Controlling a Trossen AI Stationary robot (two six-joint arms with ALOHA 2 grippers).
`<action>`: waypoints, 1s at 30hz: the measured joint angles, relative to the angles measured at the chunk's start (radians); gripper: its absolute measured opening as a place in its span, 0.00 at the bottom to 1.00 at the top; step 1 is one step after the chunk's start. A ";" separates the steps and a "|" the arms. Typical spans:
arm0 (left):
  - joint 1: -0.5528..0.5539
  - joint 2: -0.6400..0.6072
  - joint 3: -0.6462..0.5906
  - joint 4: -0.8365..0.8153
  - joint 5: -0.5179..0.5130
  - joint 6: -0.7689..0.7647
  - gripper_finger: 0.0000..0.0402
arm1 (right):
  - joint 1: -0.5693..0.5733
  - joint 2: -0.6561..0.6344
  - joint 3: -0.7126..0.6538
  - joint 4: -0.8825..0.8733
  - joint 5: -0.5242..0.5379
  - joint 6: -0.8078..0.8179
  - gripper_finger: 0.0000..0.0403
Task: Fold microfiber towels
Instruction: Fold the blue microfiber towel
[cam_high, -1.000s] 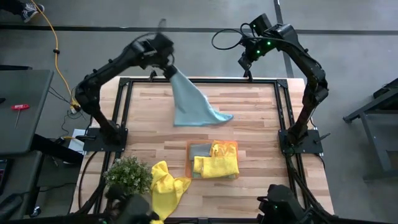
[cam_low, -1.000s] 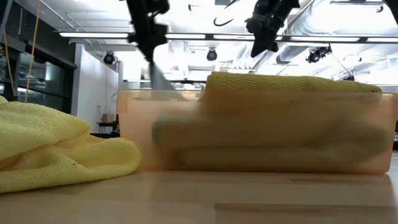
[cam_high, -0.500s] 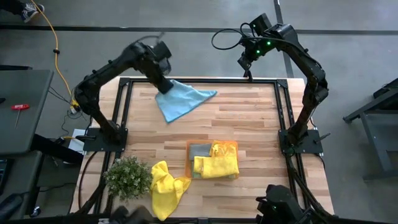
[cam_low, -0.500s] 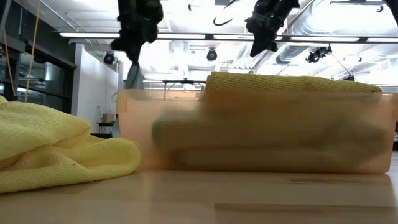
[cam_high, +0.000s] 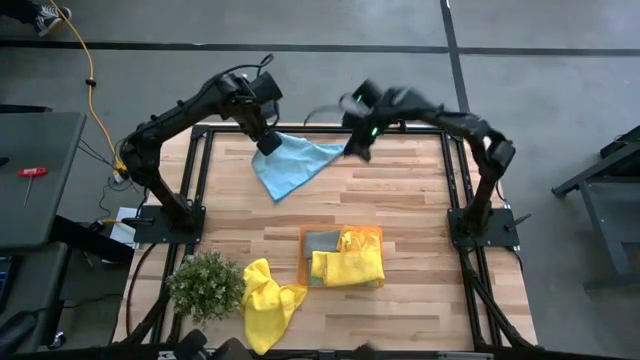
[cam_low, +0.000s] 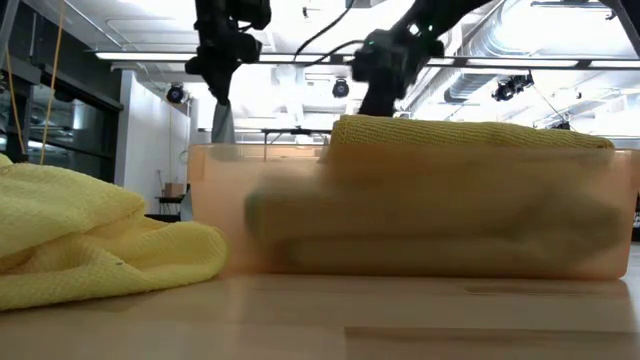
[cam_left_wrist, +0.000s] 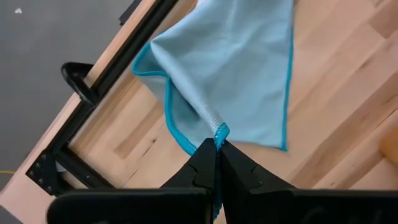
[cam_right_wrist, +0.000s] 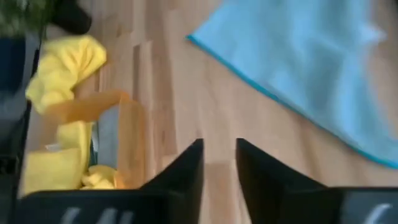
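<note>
A light blue towel (cam_high: 296, 165) lies spread on the far part of the wooden table (cam_high: 400, 200), with one corner raised by my left gripper (cam_high: 268, 143), which is shut on it. In the left wrist view the towel (cam_left_wrist: 236, 68) fans out below the gripper (cam_left_wrist: 217, 149). My right gripper (cam_high: 353, 150) hovers by the towel's right corner (cam_high: 343, 150), open (cam_right_wrist: 219, 163) and with nothing between its fingers. More towels, yellow (cam_high: 350, 262) and grey (cam_high: 321, 241), lie folded in an orange tray (cam_high: 378, 232). A crumpled yellow towel (cam_high: 268, 300) lies on the table's near left. My left gripper pinches the blue towel's hemmed corner (cam_left_wrist: 219, 132) between its two fingertips, coming from above and pointing steeply down. The cloth is bunched into a narrow ridge at the fingers. It hangs below them and widens onto the table, where the rest lies flat.
A small potted plant (cam_high: 206, 283) stands at the near left, beside the crumpled yellow towel. A black frame (cam_high: 330, 128) rims the table. The orange tray sits near the front centre, and bare wood lies between it and the blue towel.
My left gripper has tipped further down and shifted slightly toward the near edge. The blue towel, swinging in the air a second ago, now lies spread on the table with a corner pointing right. My right gripper has swung down and left from the far right corner toward that corner.
</note>
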 joint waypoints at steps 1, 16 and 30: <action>0.006 0.000 0.000 -0.001 0.000 0.000 0.00 | 0.034 0.000 -0.053 0.067 0.001 0.000 0.24; 0.025 0.000 0.000 0.004 0.001 -0.021 0.00 | 0.391 0.232 -0.296 1.010 0.264 0.179 0.49; 0.025 0.000 0.000 0.053 -0.001 -0.045 0.00 | 0.408 0.607 0.203 0.748 0.329 -0.032 0.50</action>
